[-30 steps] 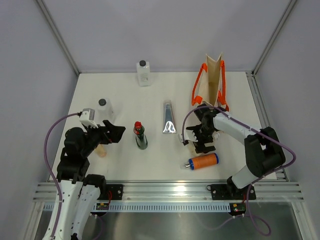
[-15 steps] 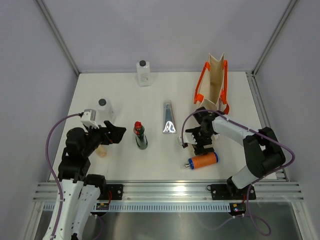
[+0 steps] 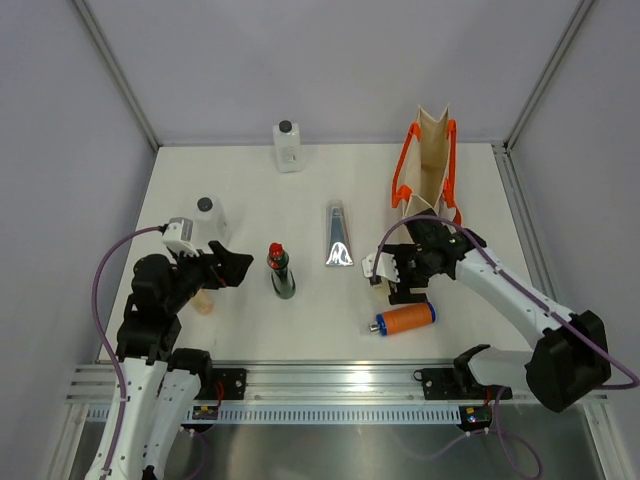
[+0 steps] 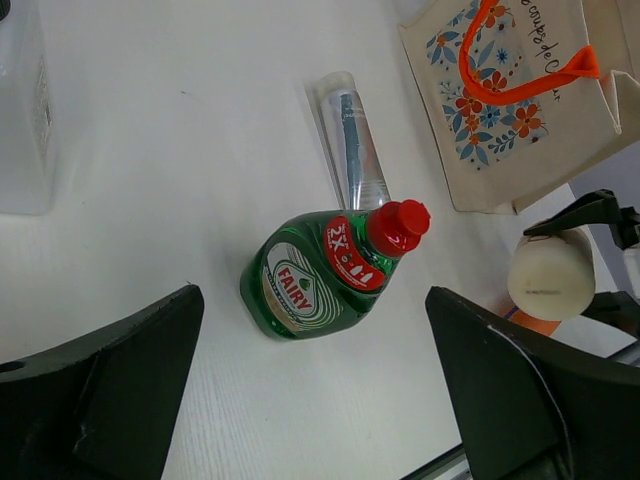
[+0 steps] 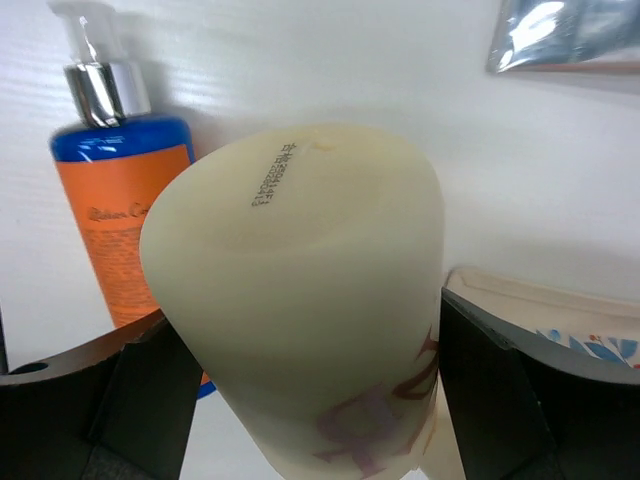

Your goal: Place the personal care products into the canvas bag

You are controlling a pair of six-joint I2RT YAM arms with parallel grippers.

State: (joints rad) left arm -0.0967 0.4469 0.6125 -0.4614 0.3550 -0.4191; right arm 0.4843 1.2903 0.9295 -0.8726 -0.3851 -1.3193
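My right gripper [image 3: 393,272] [image 5: 310,400] is shut on the cream bottle [image 5: 300,280] [image 3: 376,268], whose flat base faces the wrist camera. The same bottle [image 4: 552,275] shows between black fingers in the left wrist view. Just below it lies the orange blue-capped bottle [image 3: 405,319] [image 5: 120,220]. The canvas bag [image 3: 428,160] [image 4: 500,110] stands upright behind the right gripper. A silver tube [image 3: 337,235] [image 4: 352,150] lies mid-table. The dark green red-capped bottle [image 3: 282,272] [image 4: 320,275] stands ahead of my open, empty left gripper [image 3: 235,267] [image 4: 315,400].
One clear black-capped bottle [image 3: 287,147] stands at the table's far edge and another [image 3: 210,215] stands by the left arm. A peach bottle [image 3: 203,300] lies partly under the left wrist. Grey walls enclose the table; a metal rail runs along the near edge.
The right jaws have closed onto the cream bottle, and the right arm's elbow has swung down and to the right. The left arm has not moved.
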